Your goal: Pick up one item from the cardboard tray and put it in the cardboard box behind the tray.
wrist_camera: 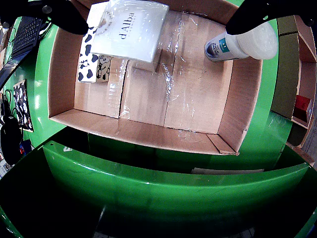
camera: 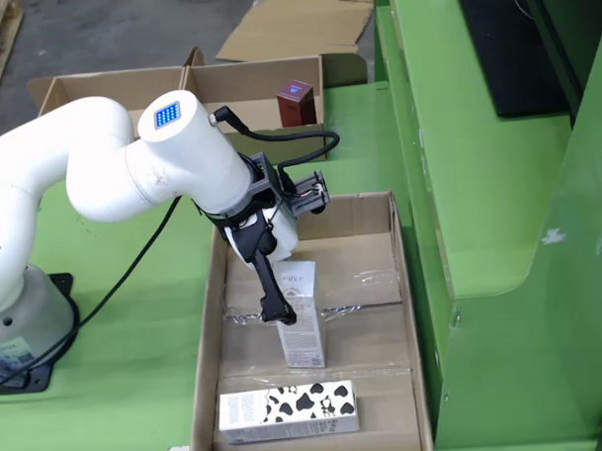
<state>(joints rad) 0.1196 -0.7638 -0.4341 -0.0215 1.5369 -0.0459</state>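
In the wrist view the cardboard tray (wrist_camera: 148, 134) lies below me. It holds a white "d'Alba" box (wrist_camera: 131, 29), a cow-patterned carton (wrist_camera: 88, 59) beside that box, and a white bottle (wrist_camera: 242, 44) standing upright. My gripper (wrist_camera: 158, 10) is open and holds nothing. One black finger (wrist_camera: 64, 15) is at the top left and the other (wrist_camera: 252, 15) at the top right. In the still view my gripper (camera: 282, 290) hangs over the tray (camera: 211, 337), just above the white box (camera: 303, 329). The cow carton (camera: 288, 409) lies at the near end. The cardboard box (camera: 227, 85) stands behind the tray.
A dark red small box (camera: 295, 102) sits in the cardboard box. A raised green shelf (camera: 477, 180) runs along the tray's right side in the still view. Flattened cardboard (camera: 294, 28) lies on the floor behind. A keyboard (wrist_camera: 25, 37) is at the wrist view's upper left.
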